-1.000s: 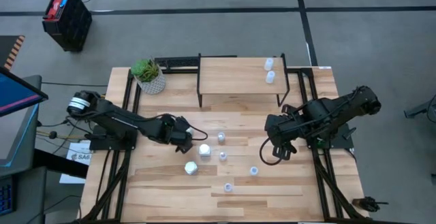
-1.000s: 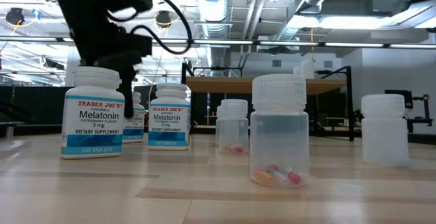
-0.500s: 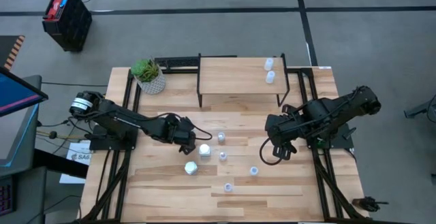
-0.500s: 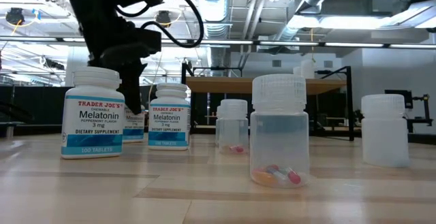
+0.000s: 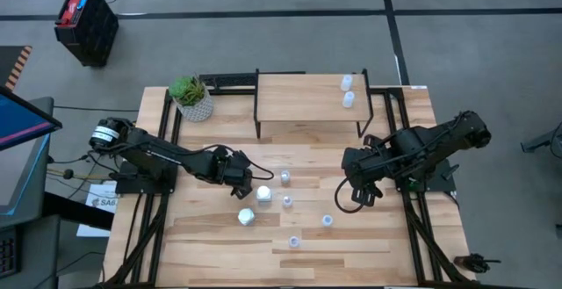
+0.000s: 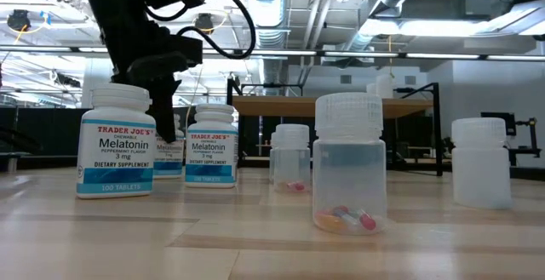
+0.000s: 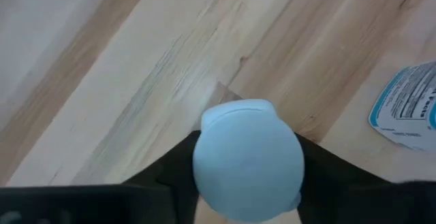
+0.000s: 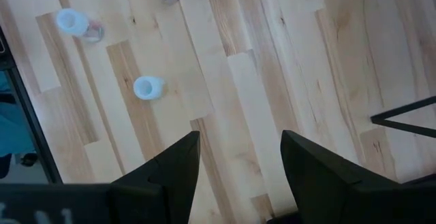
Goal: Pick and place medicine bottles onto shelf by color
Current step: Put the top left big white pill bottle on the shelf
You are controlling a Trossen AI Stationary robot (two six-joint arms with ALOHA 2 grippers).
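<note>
White melatonin bottle sits pinched in the left gripper, beside its neighbour, which a careless lift could topple.

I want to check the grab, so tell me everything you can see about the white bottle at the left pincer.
The white bottle is opaque, plastic-looking, with a pale round cap facing the left wrist camera. It stands upright on the plank table, between the dark fingers of the left pincer. In the low view only its top is hidden behind that pincer, between two other labelled white bottles. Whether the fingers press it cannot be told.
</note>
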